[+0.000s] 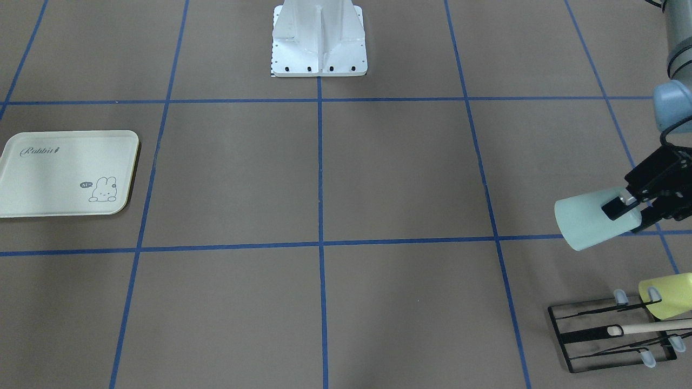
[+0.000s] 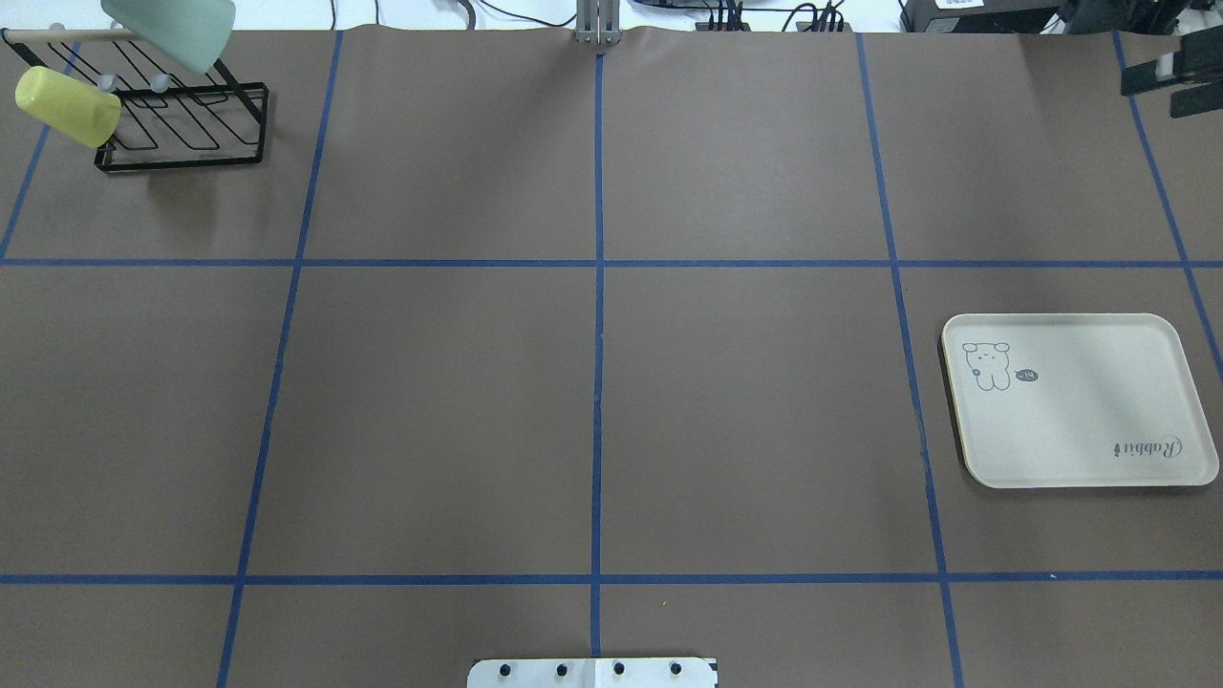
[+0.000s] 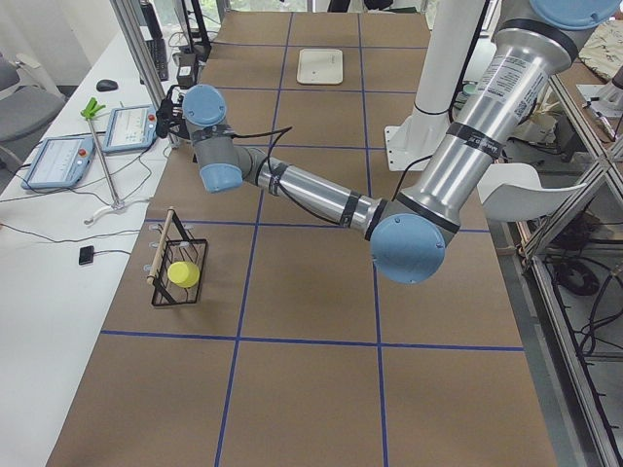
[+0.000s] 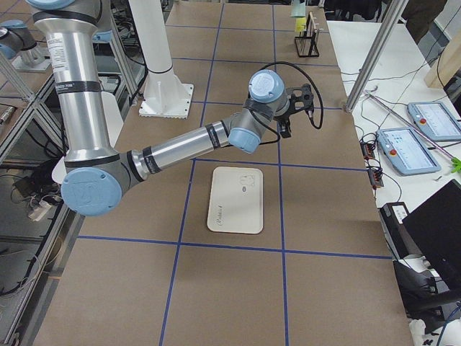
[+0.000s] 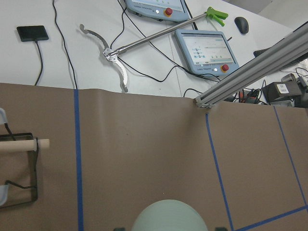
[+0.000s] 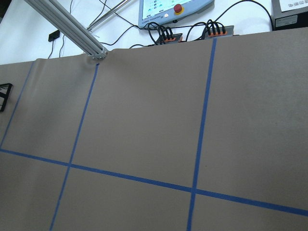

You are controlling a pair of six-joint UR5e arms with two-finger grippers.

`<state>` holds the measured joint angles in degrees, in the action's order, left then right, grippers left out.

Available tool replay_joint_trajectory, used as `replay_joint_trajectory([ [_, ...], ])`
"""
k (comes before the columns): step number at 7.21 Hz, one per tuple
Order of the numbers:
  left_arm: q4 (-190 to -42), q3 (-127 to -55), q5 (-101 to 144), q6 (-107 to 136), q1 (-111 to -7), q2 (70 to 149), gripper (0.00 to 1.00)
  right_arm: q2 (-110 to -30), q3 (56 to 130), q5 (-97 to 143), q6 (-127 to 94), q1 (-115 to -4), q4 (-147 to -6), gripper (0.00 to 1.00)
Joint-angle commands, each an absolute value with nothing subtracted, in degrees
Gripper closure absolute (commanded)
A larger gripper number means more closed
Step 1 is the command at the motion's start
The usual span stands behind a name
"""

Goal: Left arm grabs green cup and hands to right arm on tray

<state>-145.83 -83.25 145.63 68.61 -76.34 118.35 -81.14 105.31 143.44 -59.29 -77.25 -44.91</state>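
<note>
The green cup [image 1: 586,221] is pale mint. It lies tilted on its side in the air, held near its base by my left gripper [image 1: 630,209], which is shut on it at the table's left end. The cup also shows in the overhead view [image 2: 172,29] above the rack, and its base fills the bottom of the left wrist view [image 5: 169,217]. The cream tray [image 2: 1099,430] with "Rabbit" script lies flat and bare on the right side, and shows in the front view [image 1: 48,178] too. My right gripper [image 2: 1173,84] hovers open and empty, beyond the tray near the far right corner.
A black wire rack [image 2: 191,124] with a wooden bar stands at the far left corner. A brighter yellow-green cup [image 2: 67,105] hangs on it, also seen in the front view [image 1: 667,294]. The robot's base plate [image 1: 319,48] sits at the near middle edge.
</note>
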Motion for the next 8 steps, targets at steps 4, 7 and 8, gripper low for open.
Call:
replay_joint_trajectory([
  [4, -148.36, -97.7, 139.7, 93.82, -65.79, 118.48, 0.78, -75.76, 106.52, 122.83, -89.61, -58.49, -21.41, 0.01],
  [7, -151.23, -102.92, 133.87, 108.4, -59.51, 120.23, 0.76, -75.41, 107.49, 115.06, -98.25, -51.26, -8.57, 0.0],
  [8, -154.13, -102.83, 132.03, 112.72, -57.59, 120.84, 0.76, -75.06, 107.58, 114.61, -98.52, -49.94, -5.22, 0.0],
])
